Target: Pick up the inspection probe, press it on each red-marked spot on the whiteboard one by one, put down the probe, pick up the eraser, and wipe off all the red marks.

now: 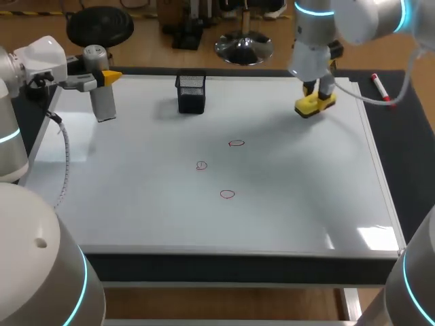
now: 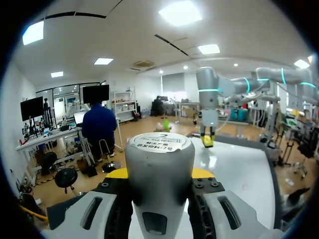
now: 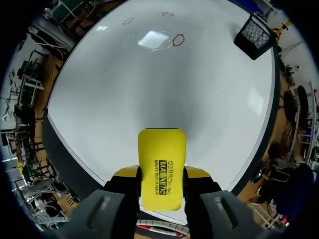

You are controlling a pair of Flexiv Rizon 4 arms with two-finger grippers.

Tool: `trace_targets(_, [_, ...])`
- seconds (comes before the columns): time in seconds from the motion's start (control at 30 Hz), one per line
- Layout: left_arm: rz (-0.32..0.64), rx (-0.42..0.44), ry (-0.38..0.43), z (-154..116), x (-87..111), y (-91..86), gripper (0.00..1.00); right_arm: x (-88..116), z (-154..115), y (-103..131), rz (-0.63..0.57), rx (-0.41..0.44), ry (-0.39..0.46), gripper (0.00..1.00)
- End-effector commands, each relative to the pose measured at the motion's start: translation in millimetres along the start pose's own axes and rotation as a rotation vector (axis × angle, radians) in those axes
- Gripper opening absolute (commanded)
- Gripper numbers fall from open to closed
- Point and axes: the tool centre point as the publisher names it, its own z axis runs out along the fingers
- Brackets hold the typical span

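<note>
The whiteboard (image 1: 306, 204) covers most of the tabletop. The left end effector (image 2: 159, 175) is clamped across the middle of the grey inspection probe (image 1: 104, 103), which it holds upright over the board's far left corner. The probe appears rigid and smooth-walled, so a firm mid-body grip is judged necessary to prevent slipping under pressing load. The right end effector (image 3: 160, 174) is clamped on the long sides of the yellow eraser (image 1: 314, 105), at the board's far right. Contact with the surface cannot be confirmed. The eraser appears light and hard-shelled. A black mesh holder (image 1: 191, 94) stands at the far edge. Three red marks (image 1: 227, 194) sit mid-board, unwiped.
</note>
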Motion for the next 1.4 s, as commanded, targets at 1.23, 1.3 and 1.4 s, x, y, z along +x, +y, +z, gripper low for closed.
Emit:
trace_targets(1.23, [0.002, 0.005, -0.004, -0.3, 0.7, -0.1, 0.00, 57.6, 4.0, -15.2, 0.094, 0.026, -0.019, 0.00])
trace_targets(1.3, [0.002, 0.005, -0.004, -0.3, 0.7, -0.1, 0.00, 57.6, 4.0, -15.2, 0.094, 0.026, -0.019, 0.00])
trace_targets(1.4, [0.002, 0.005, -0.004, -0.3, 0.7, -0.1, 0.00, 57.6, 4.0, -15.2, 0.094, 0.026, -0.019, 0.00])
